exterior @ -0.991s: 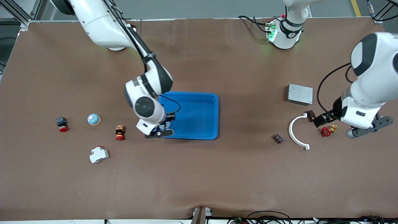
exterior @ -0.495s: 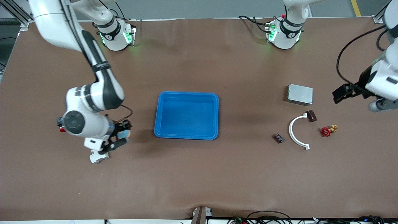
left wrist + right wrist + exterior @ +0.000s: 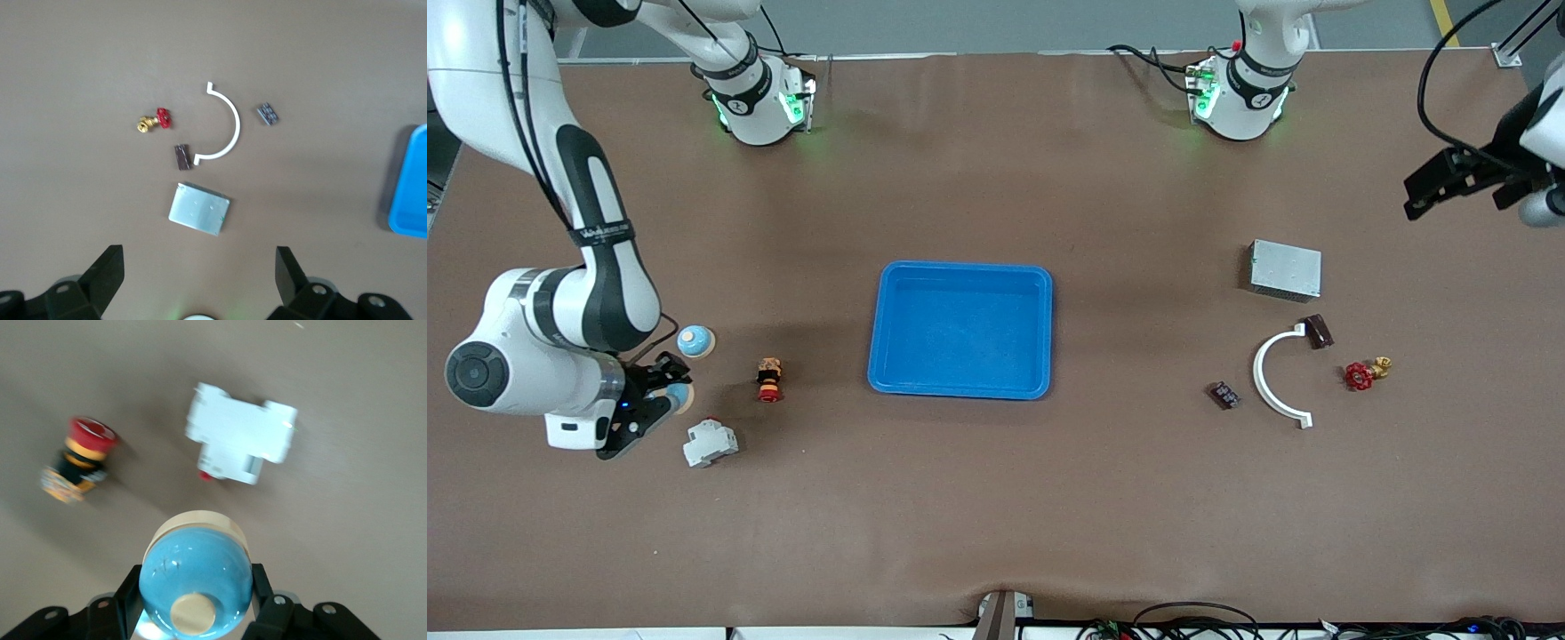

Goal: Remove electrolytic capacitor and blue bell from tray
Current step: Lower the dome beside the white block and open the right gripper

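Right gripper [image 3: 660, 402] carried bell [image 3: 195, 583] off tray [image 3: 960, 388].

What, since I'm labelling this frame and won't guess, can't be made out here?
Front view: bell in the right hand, over the table's right-arm end, mostly hidden by that hand; resting or lifted unclear.
Front view: dark part beside the white arc too small to identify.
Left wrist view: blue tray cut by the edge; open left hand waits above.
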`<act>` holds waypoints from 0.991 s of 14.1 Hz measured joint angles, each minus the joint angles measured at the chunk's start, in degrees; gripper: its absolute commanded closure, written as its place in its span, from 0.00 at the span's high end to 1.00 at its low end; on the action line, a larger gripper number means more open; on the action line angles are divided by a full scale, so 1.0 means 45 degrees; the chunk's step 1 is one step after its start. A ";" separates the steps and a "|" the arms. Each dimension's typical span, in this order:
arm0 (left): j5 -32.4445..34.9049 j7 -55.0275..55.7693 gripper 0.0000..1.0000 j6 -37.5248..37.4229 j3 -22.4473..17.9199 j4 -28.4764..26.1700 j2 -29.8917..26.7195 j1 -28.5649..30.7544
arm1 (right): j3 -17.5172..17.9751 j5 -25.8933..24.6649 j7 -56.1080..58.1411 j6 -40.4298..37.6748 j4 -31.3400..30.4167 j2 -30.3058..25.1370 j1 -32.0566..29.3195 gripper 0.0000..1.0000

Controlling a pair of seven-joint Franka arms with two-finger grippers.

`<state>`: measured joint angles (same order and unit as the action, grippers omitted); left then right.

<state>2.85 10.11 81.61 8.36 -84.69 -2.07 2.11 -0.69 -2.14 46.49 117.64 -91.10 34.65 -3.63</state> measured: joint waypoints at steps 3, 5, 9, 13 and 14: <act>-0.0077 -0.0001 1.00 -0.0052 -0.0972 -0.0666 -0.0615 -0.1010 | 0.0007 -0.1250 0.0317 0.0978 0.0003 0.0535 -0.0348 0.13; -0.0130 -0.0009 1.00 -0.0034 -0.0988 -0.0750 -0.0712 -0.0949 | 0.0008 -0.1709 0.0489 0.1300 0.0004 0.0749 -0.0415 0.13; -0.0139 -0.0025 1.00 0.0035 -0.0865 -0.0610 -0.0732 -0.0962 | 0.0005 -0.1803 0.1467 0.1951 -0.0002 0.1134 -0.0832 0.13; -0.0153 -0.0025 1.00 0.0029 -0.0819 -0.0522 -0.0751 -0.0967 | 0.0009 -0.1805 0.1956 0.2626 -0.0001 0.1773 -0.1214 0.14; -0.0153 -0.0025 1.00 0.0028 -0.0819 -0.0523 -0.0752 -0.0963 | 0.0012 -0.1805 0.1964 0.2641 0.0000 0.1864 -0.1234 0.14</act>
<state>2.16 10.00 81.74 4.67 -87.04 -5.45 -2.22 -0.63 -10.26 55.33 129.53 -91.10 43.04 -9.19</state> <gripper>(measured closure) 0.000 0.330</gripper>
